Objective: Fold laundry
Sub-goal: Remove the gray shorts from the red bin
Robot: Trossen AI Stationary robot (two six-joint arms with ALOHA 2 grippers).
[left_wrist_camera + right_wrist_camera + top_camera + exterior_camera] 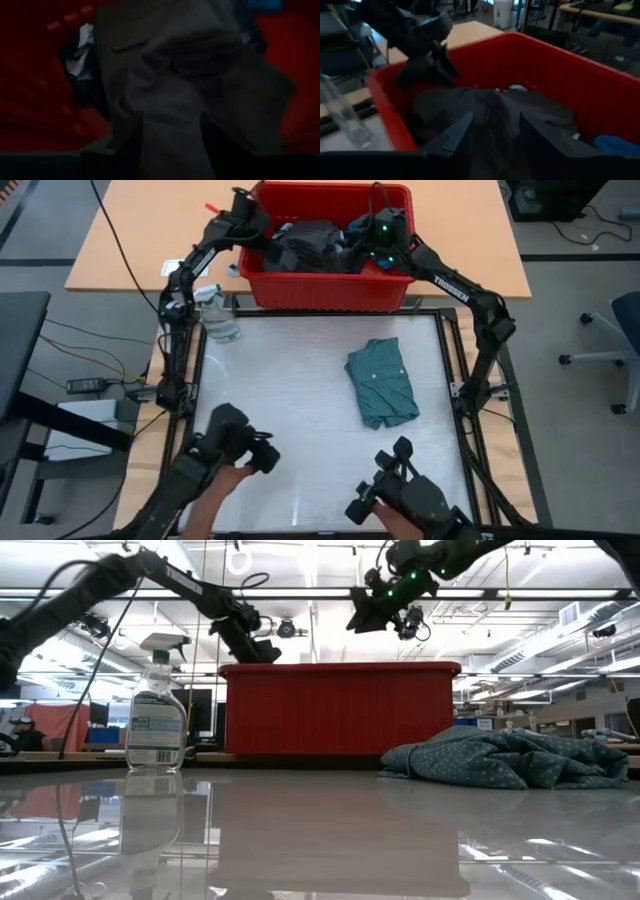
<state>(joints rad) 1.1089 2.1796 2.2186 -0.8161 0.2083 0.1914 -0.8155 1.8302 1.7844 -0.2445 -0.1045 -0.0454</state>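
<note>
my work surface is a pale, glossy table [300,410] with a dark frame around it, filling the middle of the high view. on it, right of centre, lies a folded teal-green shirt [382,383], dotted, its lower edge a little rumpled. at the upper left corner stands a clear spray bottle [218,313], upright. the red bin [328,280] sits along the top edge, on the wooden table [130,255] behind.
</note>
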